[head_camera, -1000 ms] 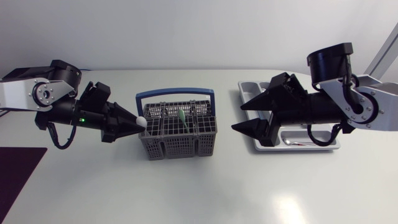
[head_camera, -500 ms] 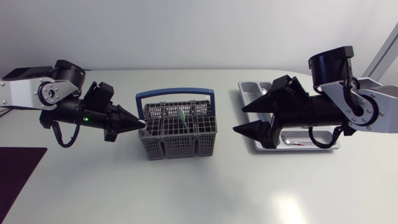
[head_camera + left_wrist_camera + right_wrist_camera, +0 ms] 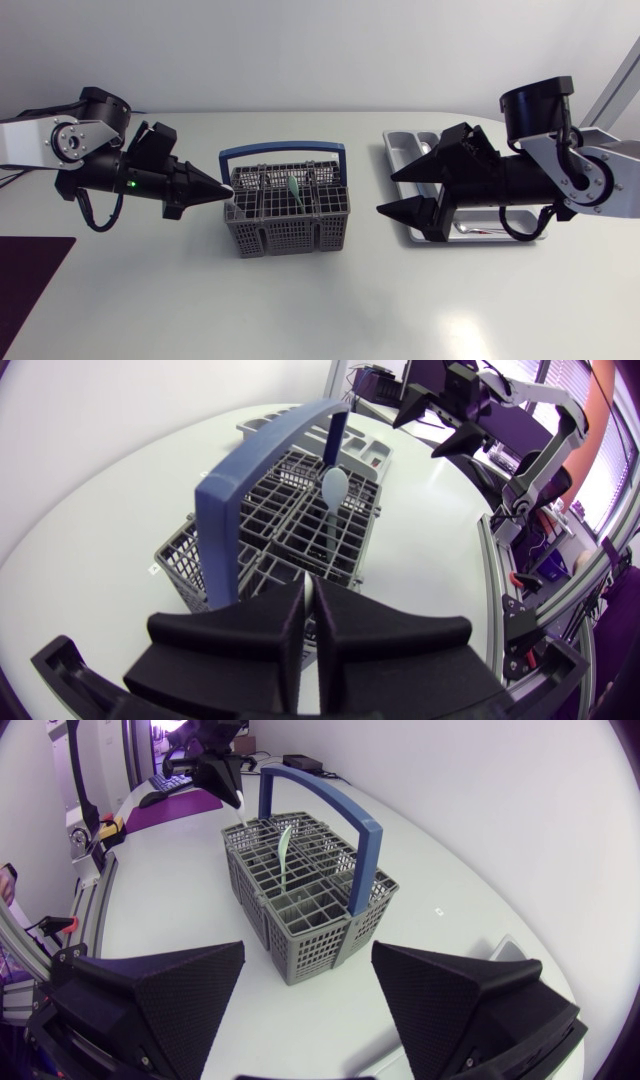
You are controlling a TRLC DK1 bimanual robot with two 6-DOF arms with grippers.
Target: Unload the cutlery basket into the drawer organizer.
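The grey cutlery basket with a blue handle stands mid-table, and a green spoon sticks up inside it. My left gripper is at the basket's left rim, shut on the end of a white utensil that shows as a thin sliver between the fingers. The same basket and green spoon lie just ahead of that gripper. The silver drawer organizer sits at the right. My right gripper hangs open over its left edge, pointing at the basket.
A thin utensil with a red part lies in the organizer's front compartment. A dark purple mat covers the table's front left corner. Bare white table runs along the front and between the basket and the organizer.
My left gripper's fingers have closed on the white utensil at the basket's left rim, and that arm has lifted slightly. The right arm has hardly moved.
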